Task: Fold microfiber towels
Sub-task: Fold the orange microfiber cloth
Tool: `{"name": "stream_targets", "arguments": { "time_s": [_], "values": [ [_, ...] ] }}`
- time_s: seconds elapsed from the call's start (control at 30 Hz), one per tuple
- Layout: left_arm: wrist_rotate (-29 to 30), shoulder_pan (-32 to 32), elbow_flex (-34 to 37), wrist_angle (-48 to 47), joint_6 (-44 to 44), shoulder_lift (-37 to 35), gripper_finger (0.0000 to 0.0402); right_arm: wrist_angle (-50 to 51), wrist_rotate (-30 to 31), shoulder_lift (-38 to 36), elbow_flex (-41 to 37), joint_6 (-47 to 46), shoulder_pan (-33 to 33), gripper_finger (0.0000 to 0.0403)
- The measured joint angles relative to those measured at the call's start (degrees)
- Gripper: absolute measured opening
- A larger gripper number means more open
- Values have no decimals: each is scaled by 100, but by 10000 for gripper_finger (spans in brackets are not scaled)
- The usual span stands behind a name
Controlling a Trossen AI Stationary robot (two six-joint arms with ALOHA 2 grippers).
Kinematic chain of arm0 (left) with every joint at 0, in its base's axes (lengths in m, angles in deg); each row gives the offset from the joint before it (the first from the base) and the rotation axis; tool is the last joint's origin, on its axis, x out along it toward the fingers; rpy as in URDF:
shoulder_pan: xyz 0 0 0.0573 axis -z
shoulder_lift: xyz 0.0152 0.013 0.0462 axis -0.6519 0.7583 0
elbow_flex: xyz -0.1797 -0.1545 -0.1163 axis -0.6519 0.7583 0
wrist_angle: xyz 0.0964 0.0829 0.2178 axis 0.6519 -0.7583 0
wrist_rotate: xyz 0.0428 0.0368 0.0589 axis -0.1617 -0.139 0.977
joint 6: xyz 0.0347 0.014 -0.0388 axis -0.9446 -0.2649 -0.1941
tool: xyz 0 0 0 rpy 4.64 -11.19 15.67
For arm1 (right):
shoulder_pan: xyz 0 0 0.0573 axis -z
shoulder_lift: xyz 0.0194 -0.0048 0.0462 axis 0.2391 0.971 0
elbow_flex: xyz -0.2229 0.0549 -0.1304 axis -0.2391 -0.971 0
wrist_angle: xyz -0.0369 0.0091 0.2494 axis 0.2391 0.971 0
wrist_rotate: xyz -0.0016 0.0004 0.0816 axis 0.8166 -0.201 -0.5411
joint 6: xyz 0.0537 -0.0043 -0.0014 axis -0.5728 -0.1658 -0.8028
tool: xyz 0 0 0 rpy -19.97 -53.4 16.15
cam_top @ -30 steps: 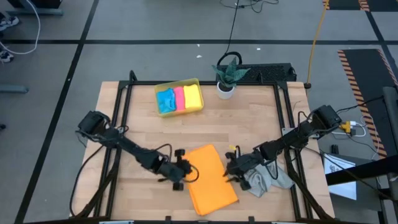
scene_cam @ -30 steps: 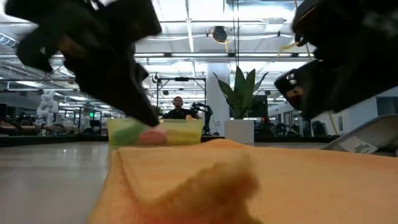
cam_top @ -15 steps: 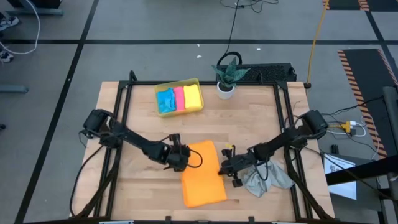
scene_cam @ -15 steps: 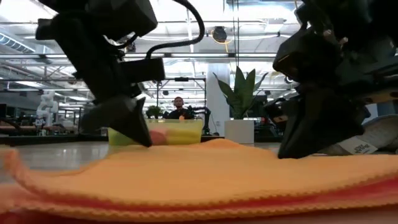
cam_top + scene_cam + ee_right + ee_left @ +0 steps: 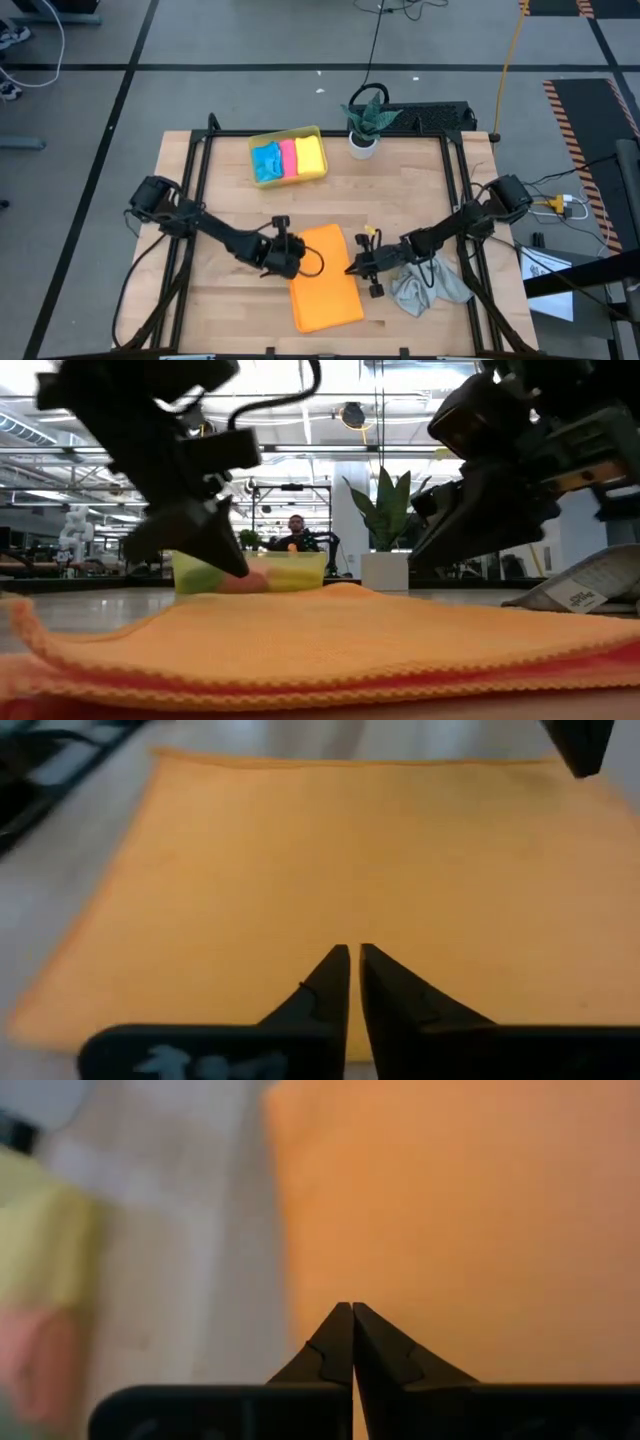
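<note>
The orange towel (image 5: 327, 285) lies folded flat on the table's near middle, several layers stacked in the low view (image 5: 330, 640). My left gripper (image 5: 297, 264) is shut, its tips over the towel's left edge (image 5: 352, 1308). My right gripper (image 5: 351, 270) is shut too and slants down over the towel's right side (image 5: 355, 950), its tips above the cloth with nothing between them. A crumpled grey towel (image 5: 430, 288) lies on the table to the right. Blue (image 5: 266, 162), pink (image 5: 289, 158) and yellow (image 5: 311, 154) towels sit folded in the yellow tray (image 5: 285, 133). My left gripper's shut tips (image 5: 345, 1325) stand over the orange towel's left edge (image 5: 300, 1280), slanting down from the table's left. Whether they touch the cloth, I cannot tell.
A potted plant (image 5: 364, 125) stands at the far edge, right of the tray. The black frame rails (image 5: 195, 200) run along the table's left and right sides. Bare wood lies between the tray and the orange towel.
The orange towel has slid a little toward the table's left and far edges and now lies flat and still; a second ago its near part was still settling. Both grippers have moved toward the far edge and tipped further down over it.
</note>
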Motion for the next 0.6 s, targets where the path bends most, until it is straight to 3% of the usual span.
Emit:
{"name": "stream_targets", "arguments": {
  "time_s": [0.1,0.23,0.37,0.47,0.6],
  "values": [
    [-317,417,1,133,-71,0,12,47,-428,17,0,0,-45,42],
    [-939,896,3,815,-174,-2,12,32,-541,39,0,146,-182,79],
    [-1799,1337,3,1726,-1205,47,15,2,-554,39,0,157,-259,108],
    [-1960,1668,3,2237,-1703,121,44,-14,-554,39,0,150,-267,122],
    [-2000,1802,3,2636,-1495,207,115,-14,-556,39,0,158,-267,127]
  ]
}}
